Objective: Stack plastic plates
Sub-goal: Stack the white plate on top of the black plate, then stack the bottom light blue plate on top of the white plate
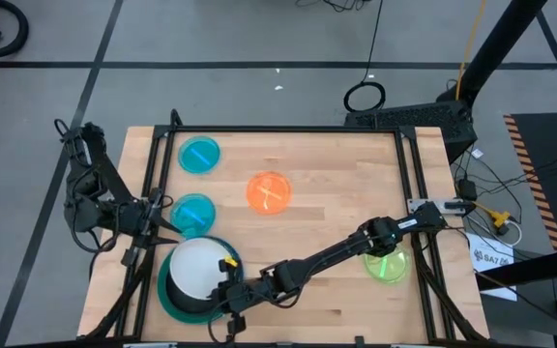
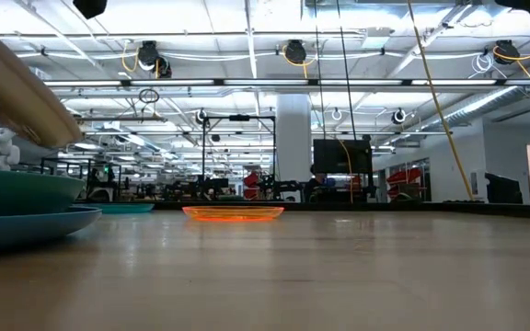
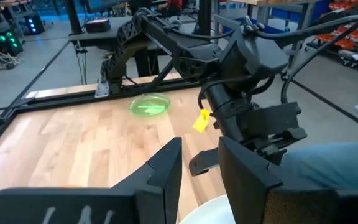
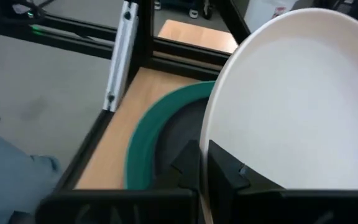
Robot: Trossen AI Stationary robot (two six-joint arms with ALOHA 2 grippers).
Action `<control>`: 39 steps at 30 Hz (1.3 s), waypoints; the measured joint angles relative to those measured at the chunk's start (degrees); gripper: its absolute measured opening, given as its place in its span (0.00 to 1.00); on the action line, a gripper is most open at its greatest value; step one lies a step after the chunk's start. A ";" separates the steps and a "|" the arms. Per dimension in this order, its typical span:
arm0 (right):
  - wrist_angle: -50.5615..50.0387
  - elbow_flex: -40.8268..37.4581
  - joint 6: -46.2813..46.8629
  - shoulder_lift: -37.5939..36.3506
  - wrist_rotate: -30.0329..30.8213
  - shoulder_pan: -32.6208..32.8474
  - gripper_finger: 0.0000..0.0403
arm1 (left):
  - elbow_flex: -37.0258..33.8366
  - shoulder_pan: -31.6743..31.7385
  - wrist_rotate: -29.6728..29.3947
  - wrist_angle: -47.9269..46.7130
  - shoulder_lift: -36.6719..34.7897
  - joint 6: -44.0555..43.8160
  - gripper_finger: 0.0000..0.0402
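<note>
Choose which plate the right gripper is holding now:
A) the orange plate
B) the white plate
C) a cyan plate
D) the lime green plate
B: the right gripper is shut on the rim of the white plate, tilted over the teal plate.

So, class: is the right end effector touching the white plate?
Touching. The right wrist view shows the right end effector shut on the rim of the tilted white plate.

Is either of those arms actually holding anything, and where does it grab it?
Yes: the right gripper pinches the white plate by its rim, tilted above the teal plate. The left gripper holds nothing.
</note>
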 joint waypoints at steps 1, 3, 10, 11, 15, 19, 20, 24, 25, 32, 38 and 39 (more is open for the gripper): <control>0.45 0.00 0.06 0.28 -0.53 0.00 0.01 | 0.00 0.00 0.00 0.01 0.00 -0.12 0.28; 0.71 0.00 -0.22 0.88 -0.45 0.00 0.01 | 0.00 0.00 0.00 0.00 0.00 -0.14 0.28; -0.26 -0.11 -0.07 2.91 -0.30 -0.04 0.01 | 0.00 -0.02 0.00 -0.12 0.00 -0.18 0.28; -0.08 -0.09 -0.05 2.78 -0.33 -0.06 0.01 | 0.00 -0.02 0.02 -0.19 0.00 -0.18 0.28; 0.55 -0.04 -1.59 2.65 -0.32 -0.07 0.02 | 0.00 -0.02 0.02 -0.37 0.00 -0.14 0.28; 0.45 -0.04 -2.86 2.65 -0.30 -0.04 0.05 | 0.00 -0.02 0.02 -0.40 0.00 -0.16 0.28; 0.61 -0.04 -2.74 2.65 -0.22 -0.04 0.06 | 0.00 -0.02 0.02 -0.42 0.00 -0.16 0.28; 0.55 -0.04 -1.58 2.65 -0.17 -0.05 0.11 | 0.00 -0.02 0.04 -0.46 0.00 -0.16 0.28; 0.55 -0.04 -1.34 2.65 -0.17 -0.04 0.12 | 0.00 -0.02 0.04 -0.46 0.00 -0.16 0.28; 0.57 -0.04 0.15 2.65 0.11 -0.04 0.20 | 0.00 -0.02 0.07 -0.46 0.00 -0.19 0.28; 0.97 -0.04 0.20 2.58 0.13 -0.07 0.23 | 0.00 -0.02 0.08 -0.46 0.00 -0.30 0.28; 1.17 -0.04 0.20 2.52 0.13 -0.07 0.24 | 0.00 -0.02 0.07 -0.46 0.00 -0.31 0.28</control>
